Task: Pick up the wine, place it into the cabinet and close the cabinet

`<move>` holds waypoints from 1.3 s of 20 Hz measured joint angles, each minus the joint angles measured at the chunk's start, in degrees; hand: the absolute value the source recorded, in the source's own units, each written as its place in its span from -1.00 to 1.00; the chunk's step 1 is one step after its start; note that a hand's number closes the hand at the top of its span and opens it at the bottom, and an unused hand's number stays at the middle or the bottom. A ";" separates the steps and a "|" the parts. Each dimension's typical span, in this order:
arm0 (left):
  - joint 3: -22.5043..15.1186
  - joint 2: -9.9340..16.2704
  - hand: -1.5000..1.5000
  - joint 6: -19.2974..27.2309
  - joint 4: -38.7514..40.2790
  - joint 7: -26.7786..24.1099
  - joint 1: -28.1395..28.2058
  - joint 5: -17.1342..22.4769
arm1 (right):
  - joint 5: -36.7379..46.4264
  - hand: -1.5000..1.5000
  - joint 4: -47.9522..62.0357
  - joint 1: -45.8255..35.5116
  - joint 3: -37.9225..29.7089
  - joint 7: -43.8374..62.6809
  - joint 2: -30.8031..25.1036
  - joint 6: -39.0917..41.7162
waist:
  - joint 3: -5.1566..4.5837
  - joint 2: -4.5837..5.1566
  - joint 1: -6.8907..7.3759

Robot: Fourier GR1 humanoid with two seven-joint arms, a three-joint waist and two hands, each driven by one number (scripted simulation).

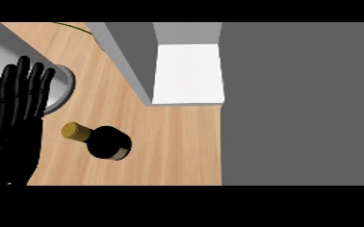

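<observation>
The wine bottle (101, 141) stands on the wooden counter (177, 144), dark body, gold cap, nobody holding it. Just above it to the right the cabinet (186, 72) is open, its white inside showing, grey door (128, 60) swung out on the right. Over at the left edge, the left hand (21, 106) is up with fingers straight and spread, touching nothing. Behind it sits a tall grey cylinder. The right hand isn't in sight.
</observation>
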 measured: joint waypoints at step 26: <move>17.95 20.66 -1.00 -11.52 -8.24 31.16 5.38 70.89 | -13.18 -1.00 -19.01 15.53 11.08 18.52 -2.02 6.55 | -0.86 -1.02 0.45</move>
